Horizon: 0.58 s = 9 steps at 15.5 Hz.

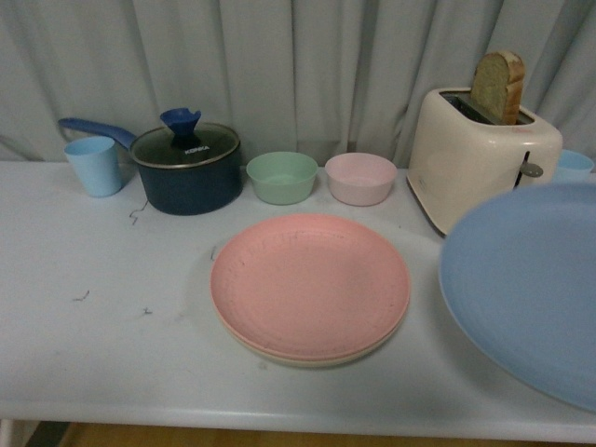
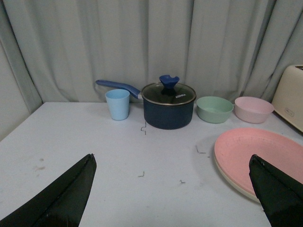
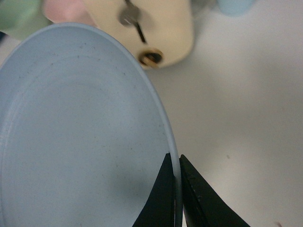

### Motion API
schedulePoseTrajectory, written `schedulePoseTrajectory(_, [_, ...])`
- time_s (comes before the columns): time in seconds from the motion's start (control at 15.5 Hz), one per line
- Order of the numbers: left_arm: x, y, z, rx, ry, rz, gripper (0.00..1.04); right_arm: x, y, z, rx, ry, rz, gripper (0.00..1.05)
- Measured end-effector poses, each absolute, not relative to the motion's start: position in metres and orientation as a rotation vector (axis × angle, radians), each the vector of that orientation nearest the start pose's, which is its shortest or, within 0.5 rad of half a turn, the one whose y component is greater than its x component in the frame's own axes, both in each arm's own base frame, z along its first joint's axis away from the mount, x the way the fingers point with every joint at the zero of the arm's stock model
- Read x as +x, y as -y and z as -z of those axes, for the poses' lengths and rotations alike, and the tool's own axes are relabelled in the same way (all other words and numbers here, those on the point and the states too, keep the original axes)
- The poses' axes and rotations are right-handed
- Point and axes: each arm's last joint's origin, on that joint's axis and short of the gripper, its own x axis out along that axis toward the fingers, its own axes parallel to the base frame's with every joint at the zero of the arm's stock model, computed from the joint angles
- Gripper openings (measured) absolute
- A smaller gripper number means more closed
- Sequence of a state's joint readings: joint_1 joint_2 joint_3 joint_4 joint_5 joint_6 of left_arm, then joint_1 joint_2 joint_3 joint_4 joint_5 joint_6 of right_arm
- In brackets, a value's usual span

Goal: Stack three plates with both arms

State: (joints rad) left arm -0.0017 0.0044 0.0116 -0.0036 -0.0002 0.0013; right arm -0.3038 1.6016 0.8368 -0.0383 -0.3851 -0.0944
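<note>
Blue plate (image 1: 526,289) pinched at rim in my right gripper (image 3: 175,163), seemingly raised off pale table (image 1: 112,326), right of stack. Pink plate (image 1: 310,284) sits on cream plate (image 1: 307,358) mid-table. My left gripper (image 2: 173,158) spread wide, empty. Grey curtain (image 1: 279,65) behind.

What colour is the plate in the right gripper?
Blue. The blue plate, rim pinched by the right gripper, shows clearest in the right wrist view.

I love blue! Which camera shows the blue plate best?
The right wrist view: the blue plate fills its left half, its rim pinched in the right gripper. The front view shows it cut off at the picture's edge. The left wrist view misses it.
</note>
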Motion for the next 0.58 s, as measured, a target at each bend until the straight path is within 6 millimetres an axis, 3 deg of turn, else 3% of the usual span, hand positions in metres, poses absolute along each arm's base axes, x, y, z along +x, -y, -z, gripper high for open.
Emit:
schedulePoseTrajectory(0.13, [0.097, 0.0, -0.167, 0.001, 0.004, 0.002, 0.98, 0.308, 0.051, -0.198, 0.176, -0.624, -0.209, 0.03])
schedulePoseTrajectory(0.19, [0.097, 0.0, -0.167, 0.001, 0.004, 0.002, 0.98, 0.329, 0.013, -0.188, 0.201, -0.626, -0.262, 0.03])
schedulePoseTrajectory(0.26, [0.097, 0.0, -0.167, 0.001, 0.004, 0.002, 0.98, 0.358, -0.035, -0.159, 0.255, -0.676, -0.289, 0.03])
schedulePoseTrajectory(0.58, [0.097, 0.0, -0.167, 0.001, 0.004, 0.002, 0.98, 0.391, -0.088, -0.126, 0.354, -0.734, -0.266, 0.03])
